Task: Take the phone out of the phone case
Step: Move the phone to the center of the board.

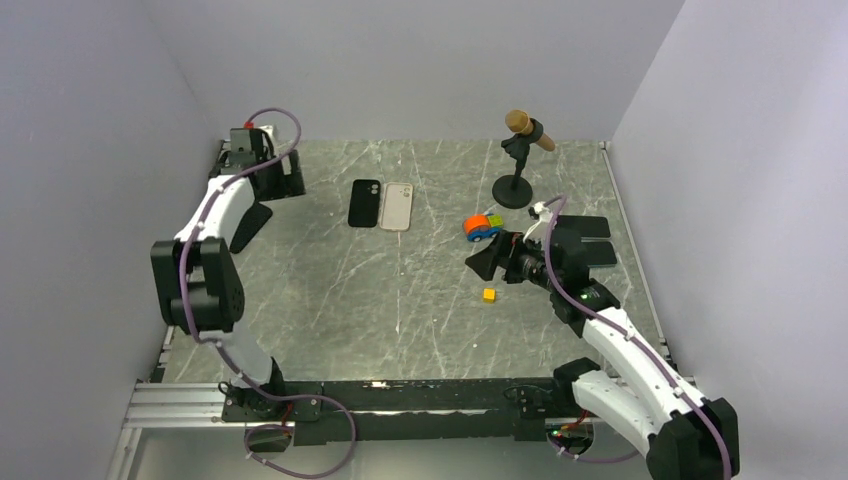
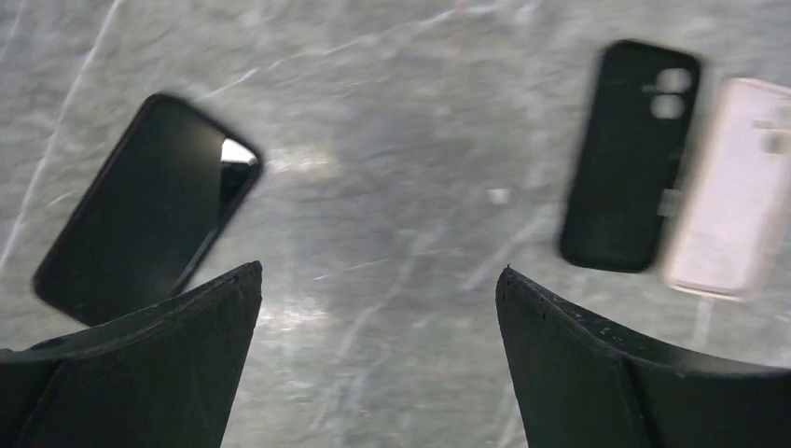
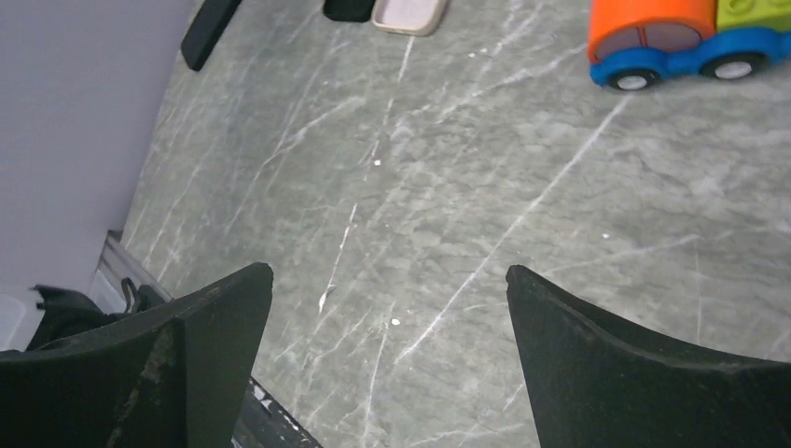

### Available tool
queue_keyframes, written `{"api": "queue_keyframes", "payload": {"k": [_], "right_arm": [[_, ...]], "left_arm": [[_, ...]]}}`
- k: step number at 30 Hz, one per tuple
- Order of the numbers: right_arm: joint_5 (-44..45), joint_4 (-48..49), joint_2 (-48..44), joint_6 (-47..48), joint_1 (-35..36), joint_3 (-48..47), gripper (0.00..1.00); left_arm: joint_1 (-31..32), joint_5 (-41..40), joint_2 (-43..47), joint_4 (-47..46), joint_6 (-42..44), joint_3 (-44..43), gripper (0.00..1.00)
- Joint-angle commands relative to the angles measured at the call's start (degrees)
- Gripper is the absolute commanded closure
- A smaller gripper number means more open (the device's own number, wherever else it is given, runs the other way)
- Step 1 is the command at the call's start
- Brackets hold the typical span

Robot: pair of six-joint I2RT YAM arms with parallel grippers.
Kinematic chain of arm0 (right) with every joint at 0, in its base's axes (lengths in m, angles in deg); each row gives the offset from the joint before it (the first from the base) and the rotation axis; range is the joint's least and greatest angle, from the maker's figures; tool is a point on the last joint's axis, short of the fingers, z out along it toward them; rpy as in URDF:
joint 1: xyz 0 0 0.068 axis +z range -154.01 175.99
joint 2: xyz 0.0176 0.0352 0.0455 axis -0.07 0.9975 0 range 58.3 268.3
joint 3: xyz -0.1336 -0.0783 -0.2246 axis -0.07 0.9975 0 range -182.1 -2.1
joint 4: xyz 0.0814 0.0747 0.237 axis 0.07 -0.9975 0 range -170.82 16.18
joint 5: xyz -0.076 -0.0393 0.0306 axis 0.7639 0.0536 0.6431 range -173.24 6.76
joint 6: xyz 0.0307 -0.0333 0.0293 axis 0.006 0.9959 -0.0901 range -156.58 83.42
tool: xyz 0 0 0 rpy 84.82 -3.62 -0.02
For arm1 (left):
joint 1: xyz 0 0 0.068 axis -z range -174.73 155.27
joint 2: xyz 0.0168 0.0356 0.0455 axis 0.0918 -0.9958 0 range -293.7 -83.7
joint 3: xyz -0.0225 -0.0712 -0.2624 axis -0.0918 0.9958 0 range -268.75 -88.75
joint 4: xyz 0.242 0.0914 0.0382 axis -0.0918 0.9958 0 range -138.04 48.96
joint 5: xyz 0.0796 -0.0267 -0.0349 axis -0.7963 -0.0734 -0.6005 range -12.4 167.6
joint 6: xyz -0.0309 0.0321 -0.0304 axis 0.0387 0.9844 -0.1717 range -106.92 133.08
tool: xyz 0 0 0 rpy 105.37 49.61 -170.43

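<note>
Black phone (image 2: 140, 210) lies flat and screen-up on the marbled tabletop (image 2: 392, 121), ahead of the left gripper (image 2: 378, 275) and off to its left, its near end just beyond the left finger's tip. Long axis: oblique, running from the gripper's near left to its far right, so it meets the closing line at a slant rather than square.

Left gripper: jaws wide apart, nothing between them, raised above the surface. Ahead and to its right lies the black phone case (image 2: 630, 154), open side up, with two camera cut-outs at the far end. Its long axis points almost straight away from the gripper. The pale phone case (image 2: 737, 187) lies just beside it on the outer side, parallel.

Blur hides whether a shell wraps the phone.

Right gripper (image 3: 387, 271): jaws likewise wide apart and empty. A toy car (image 3: 672, 37) sits ahead to its right, and the cases and phone lie far ahead, at the top edge of its view.

Judgement: the left arm is much the nearer to the phone, and nearer to the black case. A grasp on the phone would call for a swing to the left and a wrist turn to set the jaws across its width.
</note>
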Motion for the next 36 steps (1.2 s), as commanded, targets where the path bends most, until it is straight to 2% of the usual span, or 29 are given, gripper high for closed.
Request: {"api": "queue_keyframes", "payload": {"k": [1,4,9,12,16,20,27,36], "right_arm": [[-2.9,1.8,-2.5,4.2,0.9,-3.2,0.00],[-3.2,-0.3,-3.6,5.9,0.9,-3.8,0.00],[-3.6,-1.6,-4.8,7.1,0.9,-3.5,0.00],[-4.4,-0.8,-5.8,6.5,0.9,-2.6,0.00],[-3.9,-0.1,-7.2,6.1,0.9,-1.8,0.00],[-3.0,-1.0,-8.2,6.6,0.8,-2.3,0.00],[-2.6,-1.9,-9.6,5.8,0.9,-3.0,0.00],[-3.3,0.4,-9.6,3.2,0.9,-2.6,0.00]], "left_arm": [[-7.7,-3.1,-7.8,7.1,3.1,-7.7,0.01],[-13.8,1.0,-13.4,9.6,1.8,-11.6,0.01],[-18.0,0.5,-18.1,10.7,3.6,-17.3,0.00],[-21.4,5.0,-23.4,15.5,3.1,-23.9,0.00],[-23.2,10.5,-29.4,21.2,3.8,-31.4,0.01],[-23.9,12.2,-33.0,24.1,3.4,-34.5,0.01],[-24.0,13.0,-33.1,24.9,1.8,-30.6,0.04],[-20.6,13.3,-26.3,22.6,-2.2,-21.2,0.04]]}}
